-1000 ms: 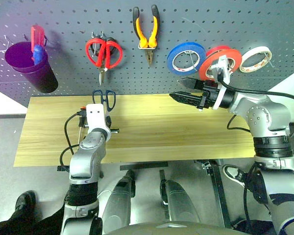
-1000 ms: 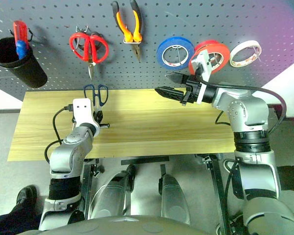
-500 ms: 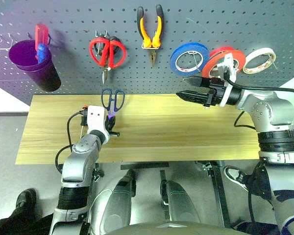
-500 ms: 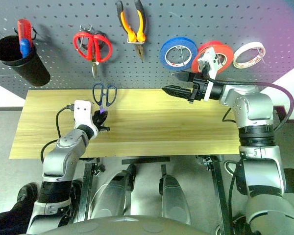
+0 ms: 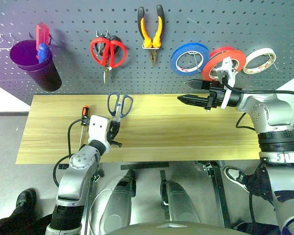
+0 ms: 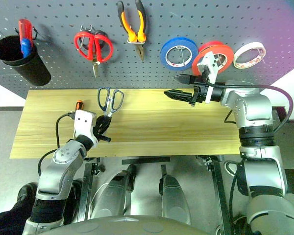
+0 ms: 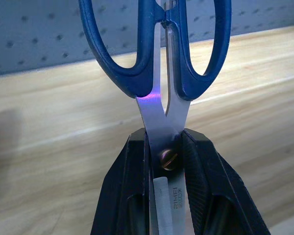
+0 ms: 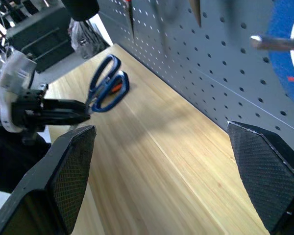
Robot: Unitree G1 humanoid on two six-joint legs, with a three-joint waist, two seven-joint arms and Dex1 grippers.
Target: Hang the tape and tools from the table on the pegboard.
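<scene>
Gripping the blades of dark blue-handled scissors (image 5: 118,105), the robot's left hand (image 5: 113,131) sits at the lower left of the head camera picture, above the near part of a light wooden table (image 5: 186,137). The left wrist picture shows its two black fingers (image 7: 132,196) clenched on the steel blades just beside the pivot screw, with the two handle loops sticking out past the fingertips toward the wall. A thin screwdriver (image 5: 84,117) with an orange-and-black handle lies on the table just left of that hand, near the left end. The right hand (image 5: 193,91) hangs at the right of the picture, pointing left over the far edge of the table, its two fingers spread wide and holding nothing. A dark grey pegboard (image 5: 68,19) fills the top of the picture. On it, from left to right, hang a purple cup (image 5: 32,66) with red and blue things in it, red-handled scissors (image 5: 108,53), pliers (image 5: 150,34) with orange-yellow and black handles, a blue tape ring (image 5: 188,58), the wide orange-red tape ring (image 5: 227,61) partly behind the right wrist, and a smaller white-and-red ring (image 5: 258,59). A dark shoe (image 5: 24,200) of a person shows at the lower left corner.
</scene>
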